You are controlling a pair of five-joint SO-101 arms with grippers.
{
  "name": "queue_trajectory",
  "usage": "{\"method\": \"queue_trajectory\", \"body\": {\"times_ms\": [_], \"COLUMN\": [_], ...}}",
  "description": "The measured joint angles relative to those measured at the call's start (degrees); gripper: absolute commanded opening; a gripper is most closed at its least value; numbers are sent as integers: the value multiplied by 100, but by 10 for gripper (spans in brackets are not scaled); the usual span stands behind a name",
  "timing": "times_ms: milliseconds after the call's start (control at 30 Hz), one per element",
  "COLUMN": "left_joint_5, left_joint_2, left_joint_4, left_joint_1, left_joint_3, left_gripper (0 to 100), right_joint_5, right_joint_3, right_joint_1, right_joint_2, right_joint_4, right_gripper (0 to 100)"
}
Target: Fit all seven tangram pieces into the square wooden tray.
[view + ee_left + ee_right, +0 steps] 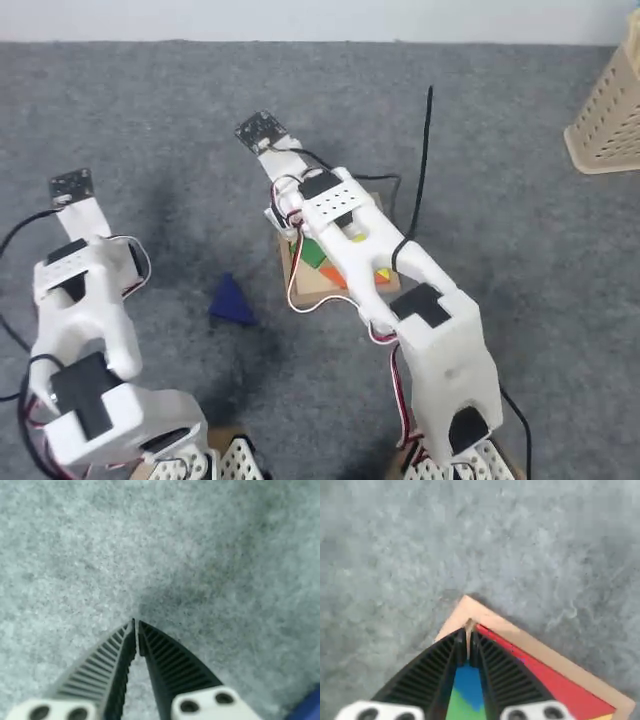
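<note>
The square wooden tray (294, 287) lies mid-table under my right arm (430, 340). In the high view a green piece (313, 252) and an orange one (336, 279) show in it. My right gripper (468, 631) is shut with nothing in it. Its tips hang over one tray corner (466, 602), above the red piece (540, 677), a blue piece (468, 682) and a green one (461, 710). A loose dark blue triangle (232, 300) lies on the carpet left of the tray, and its edge (310, 707) shows in the left wrist view. My left gripper (135, 623) is shut and holds nothing, over bare carpet.
Grey carpet covers the table. A beige slatted object (607, 110) stands at the far right edge. A black cable (424, 165) runs up from the right arm behind the tray. My left arm (80, 290) stands at the left, beside the triangle.
</note>
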Motion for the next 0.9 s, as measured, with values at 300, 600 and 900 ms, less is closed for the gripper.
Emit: {"method": "queue_trajectory", "body": {"times_ms": [300,600,900], "left_joint_5": [0,0,0], "left_joint_2": [0,0,0], "left_joint_4": [0,0,0], "left_joint_1": [0,0,0], "left_joint_3": [0,0,0], "left_gripper": [13,13,13], "right_joint_5": [0,-26,-255], "right_joint_3": [0,0,1213], "right_joint_1": [-9,-9,422], "right_joint_2": [0,-325,-1574], "right_joint_4": [404,431,440], "right_gripper": [6,6,6]}}
